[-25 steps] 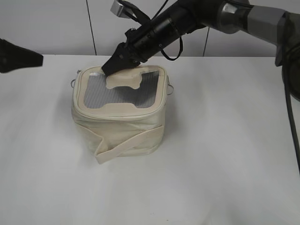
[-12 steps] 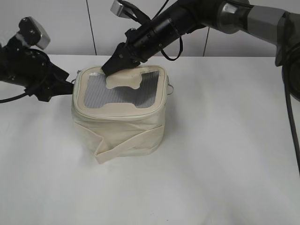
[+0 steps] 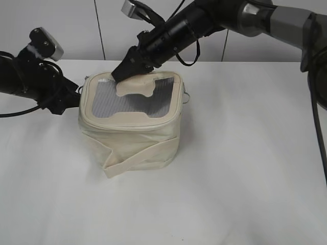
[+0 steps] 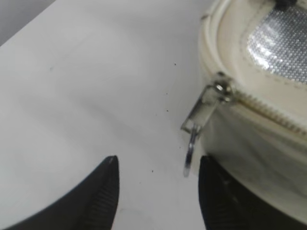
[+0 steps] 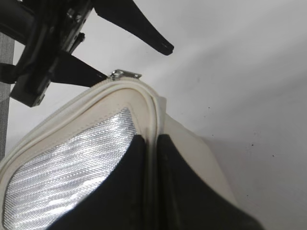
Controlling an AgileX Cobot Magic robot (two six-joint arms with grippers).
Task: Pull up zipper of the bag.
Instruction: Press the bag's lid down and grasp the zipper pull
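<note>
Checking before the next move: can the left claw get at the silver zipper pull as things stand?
Probably yes. The left claw is open, and the zipper pull hangs free off the bag between its fingers, with nothing in between. The right claw grips the far rim.

Legible text, labels, brands, numbers, signs: none found in the exterior view or either wrist view. Bag [image 3: 130, 125] fabric unmarked; zipper pull [image 4: 201, 127] shows no readable engraving.

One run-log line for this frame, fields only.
left pincer: open, straddling zipper pull, no contact | right pincer: shut on bag rim at far edge | zipper: not yet pulled
</note>
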